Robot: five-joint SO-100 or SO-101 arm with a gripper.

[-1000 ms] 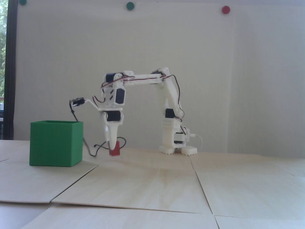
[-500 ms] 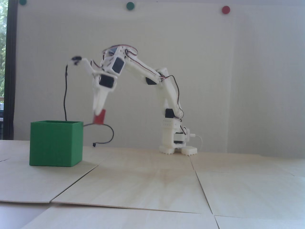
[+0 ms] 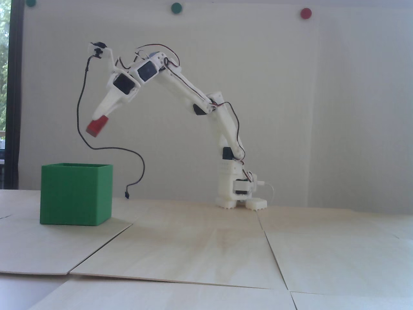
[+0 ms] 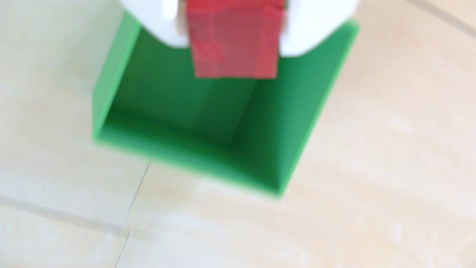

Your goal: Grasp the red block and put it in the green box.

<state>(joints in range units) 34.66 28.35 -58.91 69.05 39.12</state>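
Note:
My white gripper (image 3: 99, 117) is shut on the red block (image 3: 96, 126) and holds it tilted in the air, well above the rim of the green box (image 3: 76, 193). In the wrist view the red block (image 4: 233, 43) juts out between my two white fingertips (image 4: 164, 25), with the gripper (image 4: 233, 49) over the open top of the green box (image 4: 322, 103). The box's inside looks empty as far as the blur lets me see. The box stands on the pale wooden table at the left of the fixed view.
The arm's base (image 3: 240, 193) stands at the back middle of the table. A black cable (image 3: 96, 145) hangs from the wrist camera down to the right of the box. Wooden panels with seams (image 3: 267, 239) cover the table; coloured dots (image 3: 305, 13) mark the wall.
The arm has lifted the red block from the table beside the box and swung it up and leftward, so it now hangs above the box's right part. The dangling cable rose with it.

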